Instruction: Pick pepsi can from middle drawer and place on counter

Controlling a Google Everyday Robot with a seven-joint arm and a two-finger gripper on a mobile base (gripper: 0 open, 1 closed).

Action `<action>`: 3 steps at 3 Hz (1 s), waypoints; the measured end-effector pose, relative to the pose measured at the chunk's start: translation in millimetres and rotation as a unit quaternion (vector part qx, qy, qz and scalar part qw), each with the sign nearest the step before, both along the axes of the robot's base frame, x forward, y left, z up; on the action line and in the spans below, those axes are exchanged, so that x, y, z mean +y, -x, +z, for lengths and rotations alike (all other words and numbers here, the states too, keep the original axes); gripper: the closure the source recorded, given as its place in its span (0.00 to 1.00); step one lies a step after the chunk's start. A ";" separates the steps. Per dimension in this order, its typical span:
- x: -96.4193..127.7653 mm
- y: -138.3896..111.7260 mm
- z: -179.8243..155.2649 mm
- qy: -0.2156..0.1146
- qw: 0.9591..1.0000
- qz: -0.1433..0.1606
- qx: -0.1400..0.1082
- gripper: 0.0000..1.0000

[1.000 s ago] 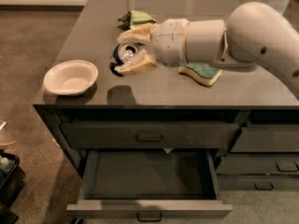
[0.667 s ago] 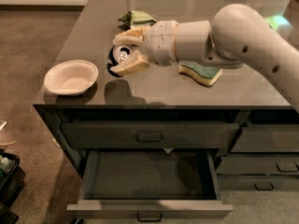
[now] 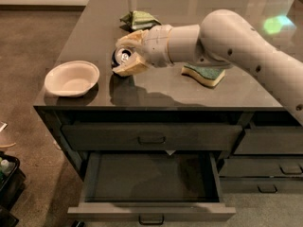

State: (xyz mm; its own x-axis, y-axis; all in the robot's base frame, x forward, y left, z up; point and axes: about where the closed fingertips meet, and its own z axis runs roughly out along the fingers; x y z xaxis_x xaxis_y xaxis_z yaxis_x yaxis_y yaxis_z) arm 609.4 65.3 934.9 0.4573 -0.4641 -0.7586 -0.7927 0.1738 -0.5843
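Note:
The pepsi can (image 3: 123,56), dark blue with a silver top, sits between the cream fingers (image 3: 129,69) of my gripper (image 3: 125,56). The gripper is opening around the can. The can is at the left middle of the counter (image 3: 199,8), at or just above the surface, with its dark reflection below. My white arm reaches in from the right. The middle drawer (image 3: 151,213) is pulled open below the counter's front edge, and its inside shows nothing.
A white bowl (image 3: 72,78) stands on the counter left of the can. A green snack bag lies behind the gripper. A green and yellow sponge (image 3: 203,74) lies under the arm. The top drawer (image 3: 151,136) is closed. Narrower drawers (image 3: 270,143) are at right.
The gripper with the can has shifted a little to the left and slightly lower over the counter. The arm's elbow has swung left. The drawer stays open.

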 end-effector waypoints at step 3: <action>0.1 -0.6 -0.2 0.000 1.000 -0.001 0.000 0.11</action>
State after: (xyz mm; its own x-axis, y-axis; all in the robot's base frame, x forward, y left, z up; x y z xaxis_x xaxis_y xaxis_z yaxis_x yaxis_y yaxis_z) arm 610.0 65.3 934.7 0.4570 -0.4651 -0.7582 -0.7923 0.1746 -0.5847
